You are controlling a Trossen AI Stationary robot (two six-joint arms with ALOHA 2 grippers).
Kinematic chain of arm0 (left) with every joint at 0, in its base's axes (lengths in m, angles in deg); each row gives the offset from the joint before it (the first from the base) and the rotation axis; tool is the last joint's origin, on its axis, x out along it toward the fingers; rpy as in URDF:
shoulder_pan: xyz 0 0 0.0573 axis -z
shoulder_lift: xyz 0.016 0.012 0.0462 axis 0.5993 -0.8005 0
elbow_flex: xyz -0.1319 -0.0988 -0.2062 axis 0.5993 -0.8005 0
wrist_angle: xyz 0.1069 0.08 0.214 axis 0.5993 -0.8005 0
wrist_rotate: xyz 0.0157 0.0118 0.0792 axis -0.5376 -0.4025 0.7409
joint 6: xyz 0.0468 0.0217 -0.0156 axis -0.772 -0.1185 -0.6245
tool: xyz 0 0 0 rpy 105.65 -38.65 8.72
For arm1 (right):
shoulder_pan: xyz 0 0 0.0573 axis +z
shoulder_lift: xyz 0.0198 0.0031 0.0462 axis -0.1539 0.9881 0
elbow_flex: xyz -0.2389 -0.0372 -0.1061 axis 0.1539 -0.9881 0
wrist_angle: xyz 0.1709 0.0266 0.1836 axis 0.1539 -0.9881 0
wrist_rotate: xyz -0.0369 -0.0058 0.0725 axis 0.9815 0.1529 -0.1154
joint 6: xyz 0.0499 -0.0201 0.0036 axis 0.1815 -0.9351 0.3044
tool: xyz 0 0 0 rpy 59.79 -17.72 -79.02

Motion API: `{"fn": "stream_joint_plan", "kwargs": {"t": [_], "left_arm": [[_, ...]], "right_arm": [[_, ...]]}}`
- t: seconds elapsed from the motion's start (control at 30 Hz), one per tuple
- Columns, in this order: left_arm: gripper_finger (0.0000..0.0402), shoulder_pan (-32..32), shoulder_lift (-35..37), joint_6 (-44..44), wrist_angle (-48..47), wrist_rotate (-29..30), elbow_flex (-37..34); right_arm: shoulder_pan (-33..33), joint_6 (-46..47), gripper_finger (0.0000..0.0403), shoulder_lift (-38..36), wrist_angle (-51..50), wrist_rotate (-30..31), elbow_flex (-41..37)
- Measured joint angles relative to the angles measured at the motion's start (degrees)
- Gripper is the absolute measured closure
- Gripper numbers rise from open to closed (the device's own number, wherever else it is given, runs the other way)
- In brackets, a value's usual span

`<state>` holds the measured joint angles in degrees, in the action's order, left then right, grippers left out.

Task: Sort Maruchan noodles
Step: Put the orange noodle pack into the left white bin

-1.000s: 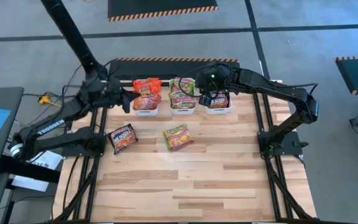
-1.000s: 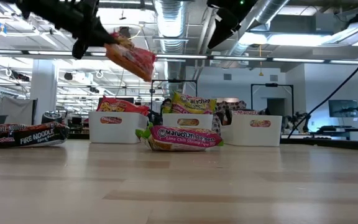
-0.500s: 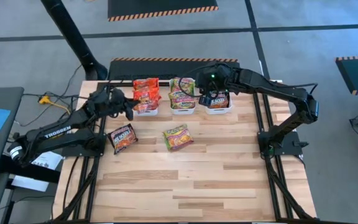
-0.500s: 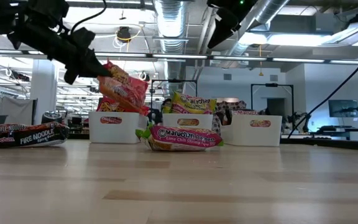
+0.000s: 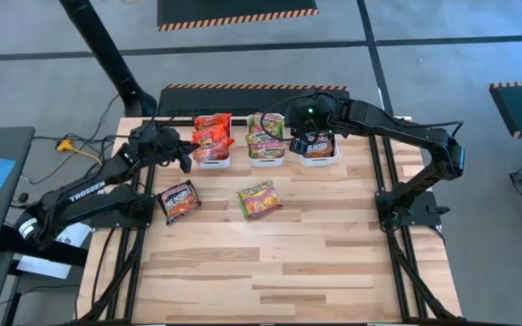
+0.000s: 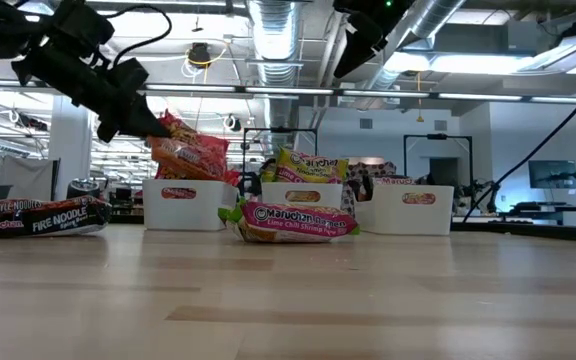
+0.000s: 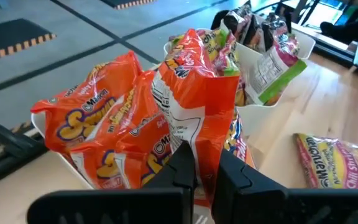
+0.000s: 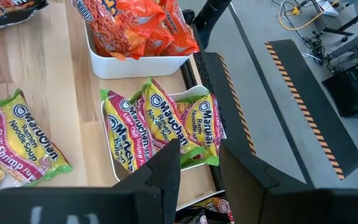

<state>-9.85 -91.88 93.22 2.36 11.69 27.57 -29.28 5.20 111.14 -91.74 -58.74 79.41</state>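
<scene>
My left gripper [image 5: 187,156] [image 7: 205,169] is shut on a red-orange Maruchan packet [image 5: 208,139] [image 7: 194,93] [image 6: 186,150], which sits over the left white bin [image 5: 212,161] among other red-orange packets [image 7: 82,134]. My right gripper [image 5: 303,125] [image 8: 202,163] hovers open, high above the middle and right bins, touching nothing. The middle bin [image 5: 267,159] holds green-yellow packets [image 8: 160,127]; the right bin [image 5: 319,156] holds black ones. A black packet [image 5: 178,201] and a green-yellow packet [image 5: 259,199] lie flat on the table. My left gripper pinches the red-orange packet by its upper, near end between the two fingers [image 7: 182,165]. It comes from the table's left, slanting down. The packet slants down and away beyond the fingers, its lower part resting among the packets in the left bin.
The three white bins stand in a row along the table's far edge. The near half of the wooden table [image 5: 270,272] holds nothing. Black frame rails run along the table's left and right sides. Room equipment shows beyond the far edge.
My left gripper has come down and drawn slightly toward the table's left. It has carried the red-orange packet from high above the left bin down onto the packets in it. The packet has kept about the same downward slant. The gripper has stayed shut on it.
</scene>
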Motion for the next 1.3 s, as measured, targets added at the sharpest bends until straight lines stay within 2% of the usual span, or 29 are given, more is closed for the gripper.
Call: {"fn": "stream_joint_plan", "kwargs": {"t": [0.37,0.5,0.63,0.9,1.3], "left_arm": [[0.0395,-3.01,-5.35,-4.28,1.30,4.70,0.04],[0.0395,-3.22,-5.64,-4.81,3.66,3.97,0.01],[0.0395,-3.22,-5.61,-5.15,7.21,0.07,0.00],[0.0395,-3.22,-5.58,-8.71,3.77,-4.03,0.02],[0.0395,-3.21,-5.58,-19.36,3.53,-0.10,0.02]], "right_arm": [[0.00,0.07,0.0269,0.00,0.04,-0.02,0.00],[0.00,0.15,0.0269,0.00,0.04,-0.02,0.00],[0.00,0.20,0.0269,0.00,0.04,-0.03,0.00],[0.00,0.20,0.0269,0.00,0.03,-0.02,0.00],[0.00,0.17,0.0269,0.00,0.04,-0.04,0.01]]}}
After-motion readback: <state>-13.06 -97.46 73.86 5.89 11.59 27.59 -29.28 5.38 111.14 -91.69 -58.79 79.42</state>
